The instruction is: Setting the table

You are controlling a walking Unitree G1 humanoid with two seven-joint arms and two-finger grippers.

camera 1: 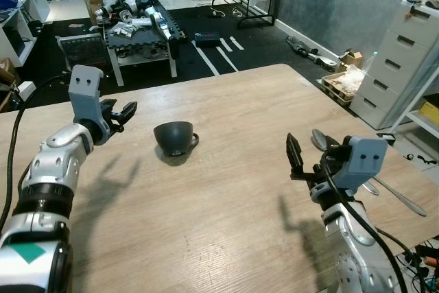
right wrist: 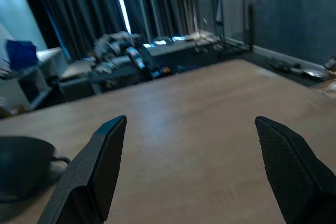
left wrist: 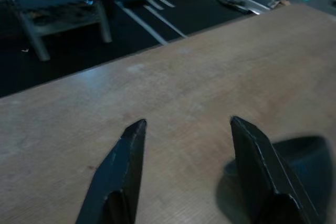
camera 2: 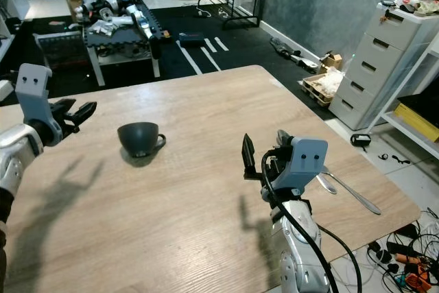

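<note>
Left eye view — pale wooden table (camera 1: 226, 224), dark cup (camera 1: 174, 138) upright, cluttered dark-floored room; both grippers' fingers spread.

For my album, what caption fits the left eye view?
Two open grippers, left and right, hover over a wooden table flanking a dark upright cup.

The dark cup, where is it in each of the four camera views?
Left eye view: dark cup left of centre on the wooden table.
Right eye view: farther left.
Left wrist view: lower right corner, beside one finger.
Right wrist view: lower left edge.
Shared landmark: the table.
</note>
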